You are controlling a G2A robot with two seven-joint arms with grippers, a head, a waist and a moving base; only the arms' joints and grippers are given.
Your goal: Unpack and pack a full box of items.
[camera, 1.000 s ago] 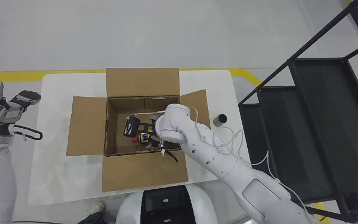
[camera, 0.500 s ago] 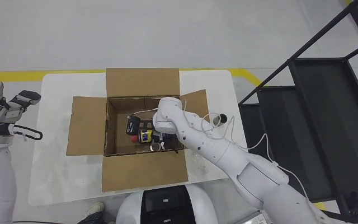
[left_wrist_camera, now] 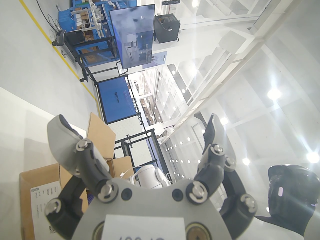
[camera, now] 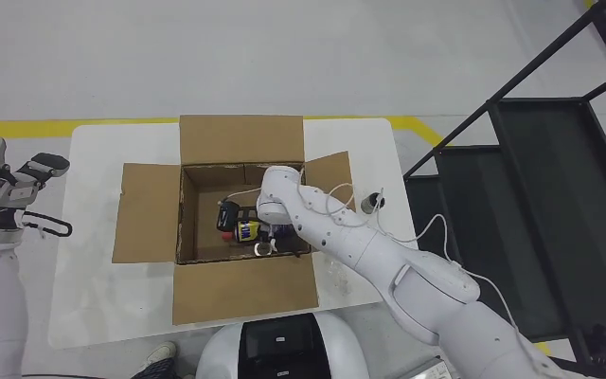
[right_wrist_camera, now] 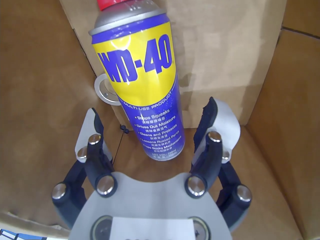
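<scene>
Advancing inside box [camera: 241, 140] — right end effector [right_wrist_camera: 153, 107] nears can [right_wrist_camera: 136, 58].

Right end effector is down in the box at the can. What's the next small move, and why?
Probably close the right end effector on the can. It is open inside the box, and the can's lower end lies between its fingers, with a gap on each side. Depth is hard to judge, so close slowly.

Large brand lettering, small bilingual lines on spray can [right_wrist_camera: 140, 81]; printed white sticker [left_wrist_camera: 41, 197] on box [left_wrist_camera: 32, 216] side.
</scene>
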